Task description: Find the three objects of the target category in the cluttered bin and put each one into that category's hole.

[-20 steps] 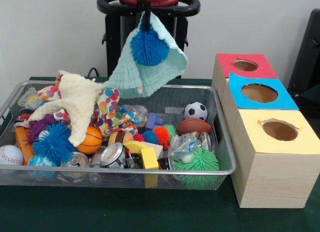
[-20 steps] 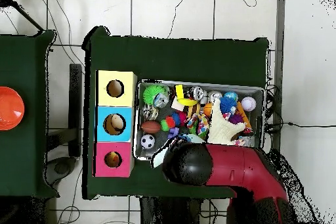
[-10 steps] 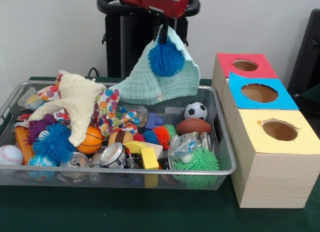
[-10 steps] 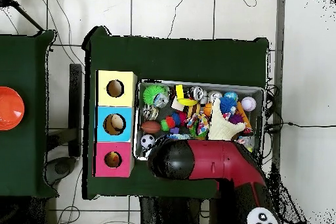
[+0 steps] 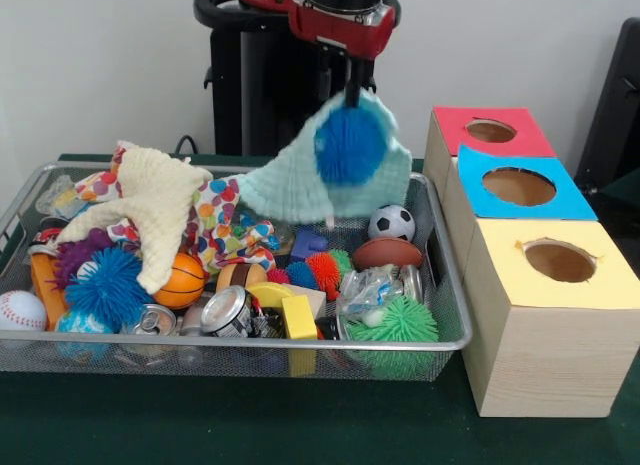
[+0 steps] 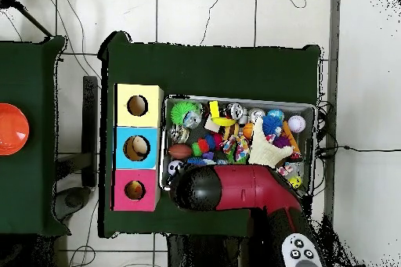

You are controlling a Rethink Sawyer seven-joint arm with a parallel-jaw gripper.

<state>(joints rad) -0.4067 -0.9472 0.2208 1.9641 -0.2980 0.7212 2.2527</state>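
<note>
**Hand over bin's far corner, carrying spiky ball and cloth**

Hand (image 5: 352, 97) hangs above the far rim of the wire bin (image 5: 452, 315), on the side nearest the boxes. It is clamped on a blue spiky ball (image 5: 350, 145), and a pale mint cloth (image 5: 290, 190) is caught up with it, draped behind and below the ball with its lower edge just over the bin's contents. In the overhead view the red arm (image 6: 251, 189) covers the hand, ball and cloth.

Beside the bin, touching or nearly so, three wooden boxes in a row: yellow-topped box (image 5: 560, 285) nearest the camera, blue-topped box (image 5: 520, 185) in the middle, red-topped box (image 5: 490, 130) farthest. Each has a round hole in its top.

Inside the bin, below the hand: soccer ball (image 5: 391, 222), brown football (image 5: 387, 252). Green spiky ball (image 5: 400, 325) at the front corner nearest the boxes. Middle front: a can (image 5: 226, 310) on its side, yellow block (image 5: 298, 317). At the end away from the boxes: cream cloth (image 5: 160, 210) over a dotted cloth (image 5: 225, 225), basketball (image 5: 184, 280), second blue spiky ball (image 5: 105, 285), baseball (image 5: 20, 311).

Bin and boxes sit on a dark green table (image 5: 250, 425).
</note>
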